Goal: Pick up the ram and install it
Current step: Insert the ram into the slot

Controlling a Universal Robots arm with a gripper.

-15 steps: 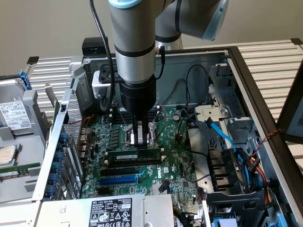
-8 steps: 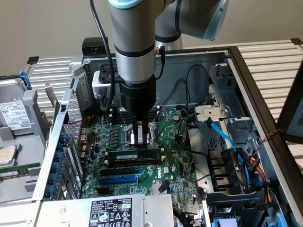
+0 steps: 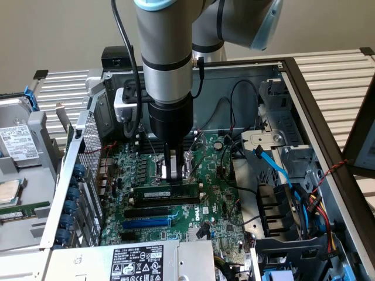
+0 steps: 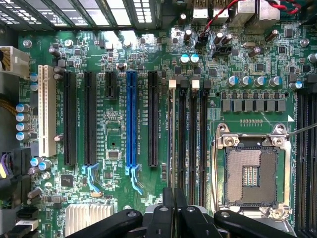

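- The ram (image 3: 167,191), a slim green stick with a pale label, stands on edge over the motherboard (image 3: 176,234). Its long axis runs from the exterior view's left to the exterior view's right, in line with the long black slot (image 3: 176,201) directly beneath it.
- Whether the stick's lower edge is fully down in that slot or only resting on it cannot be told.
- The gripper (image 3: 171,177) comes straight down from the arm onto the middle of the stick's top edge, so the stick lies directly under it rather than off to either side.
- In the wrist view the dark fingers (image 4: 166,210) are drawn almost together, and by the look of it they pinch the thin board between them.
- The wrist view places the fingers over the memory slot farthest from the open processor socket (image 4: 250,173), beside the neighbouring empty memory slots (image 4: 198,144) and the blue expansion slot (image 4: 131,119).
- The open computer case (image 3: 293,67) holds the board, a bundle of blue and black cables (image 3: 275,167) at the exterior view's right, and a labelled metal box (image 3: 146,260) at its near edge.
- A bare hard drive (image 3: 20,140) lies outside the case at the exterior view's left.
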